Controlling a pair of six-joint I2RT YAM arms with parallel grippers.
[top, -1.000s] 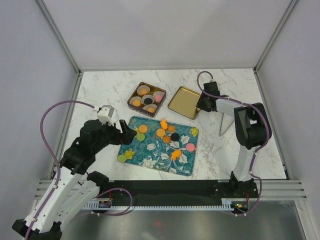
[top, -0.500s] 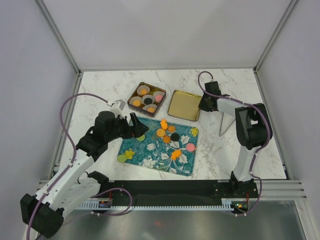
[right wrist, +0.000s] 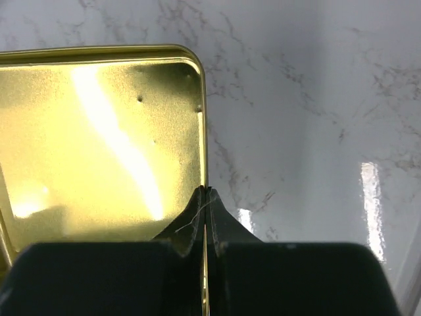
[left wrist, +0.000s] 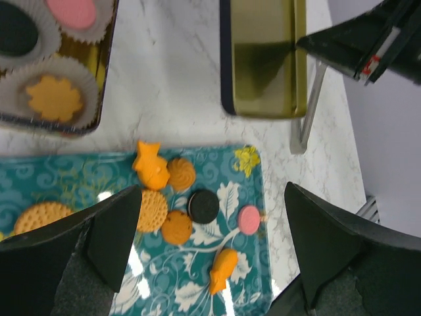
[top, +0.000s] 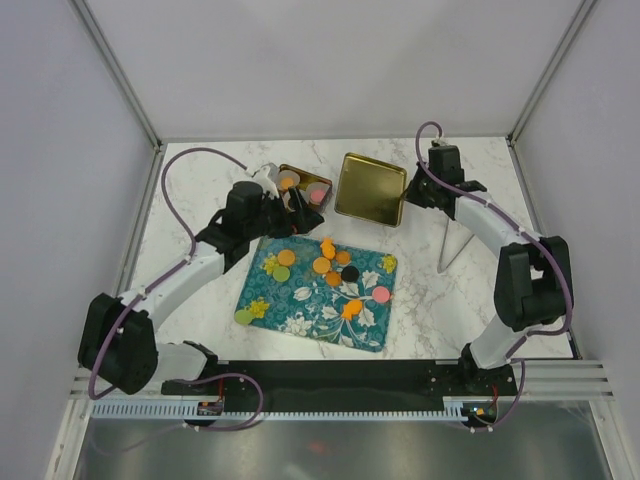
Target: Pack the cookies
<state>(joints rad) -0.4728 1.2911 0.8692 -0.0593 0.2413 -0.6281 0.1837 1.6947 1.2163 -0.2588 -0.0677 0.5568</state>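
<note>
Risk 1: dropping the lid [right wrist: 99, 131]. Pinched only at its thin rim by right gripper [right wrist: 205, 194], jaws closed tight on that edge. Apparently raised and tilted off the tabletop [top: 200, 180]. Likely to swing or slip on any quick move, possibly onto the tray [top: 300, 312] or the tin [left wrist: 104, 62].

Risk 2: knocking paper cups [left wrist: 99, 34] in the tin with left gripper [top: 298, 207]. Fingers spread wide, holding nothing, hovering at the tin's near edge.

Location of cookies [top: 321, 265]: mostly loose on the tray, a few already in cups.

Pose: left arm stretched forward and inward, wrist camera looking down across tray. Right arm reaching forward-left, elbow bent, wrist turned toward lid's right edge.
</note>
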